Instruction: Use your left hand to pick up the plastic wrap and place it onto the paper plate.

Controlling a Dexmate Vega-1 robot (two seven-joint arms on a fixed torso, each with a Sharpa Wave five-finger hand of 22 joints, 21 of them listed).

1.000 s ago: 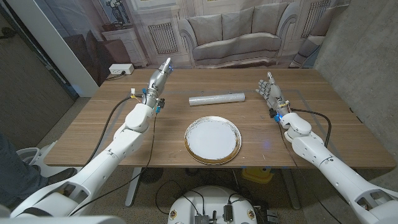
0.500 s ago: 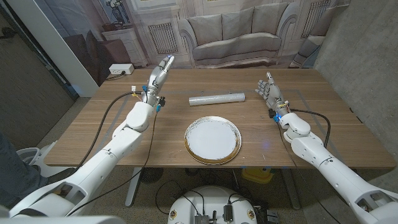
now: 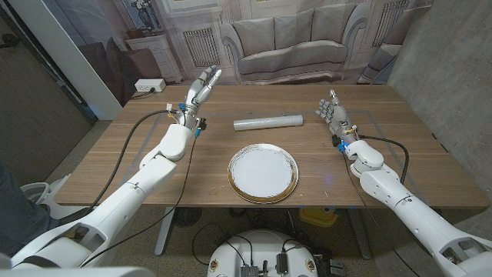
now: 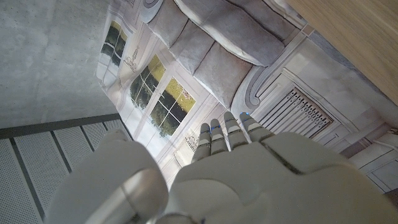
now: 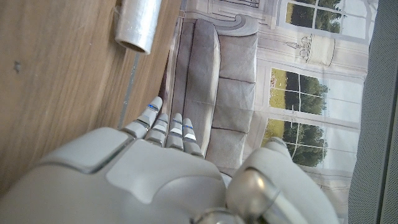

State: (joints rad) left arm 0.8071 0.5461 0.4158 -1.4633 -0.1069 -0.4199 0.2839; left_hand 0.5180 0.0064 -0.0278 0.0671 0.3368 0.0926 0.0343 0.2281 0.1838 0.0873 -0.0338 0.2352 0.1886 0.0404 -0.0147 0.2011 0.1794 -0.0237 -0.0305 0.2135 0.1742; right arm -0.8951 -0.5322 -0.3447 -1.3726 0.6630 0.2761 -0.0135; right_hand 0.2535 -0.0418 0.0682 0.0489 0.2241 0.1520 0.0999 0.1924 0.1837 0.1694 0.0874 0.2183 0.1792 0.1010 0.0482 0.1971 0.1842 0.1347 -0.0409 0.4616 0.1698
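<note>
The plastic wrap (image 3: 269,121), a long silvery roll, lies crosswise on the wooden table behind the paper plate (image 3: 262,172), a white round plate with a gold rim near the front edge. My left hand (image 3: 199,94) is raised above the table's back left, well to the left of the roll, fingers spread and empty. In the left wrist view that hand (image 4: 249,168) points at the backdrop. My right hand (image 3: 335,115) stands upright to the right of the roll, fingers apart, holding nothing. One end of the roll (image 5: 138,25) shows in the right wrist view beyond my right hand (image 5: 155,168).
A printed backdrop of a sofa and windows hangs behind the table's far edge. A white power strip (image 3: 149,85) lies on the table at the back left corner. Bare wood (image 3: 384,115) surrounds the plate and roll.
My left hand has lifted and moved slightly right toward the back edge, and it has turned, its fingers staying open. The right hand, the roll and the plate have stayed in place.
</note>
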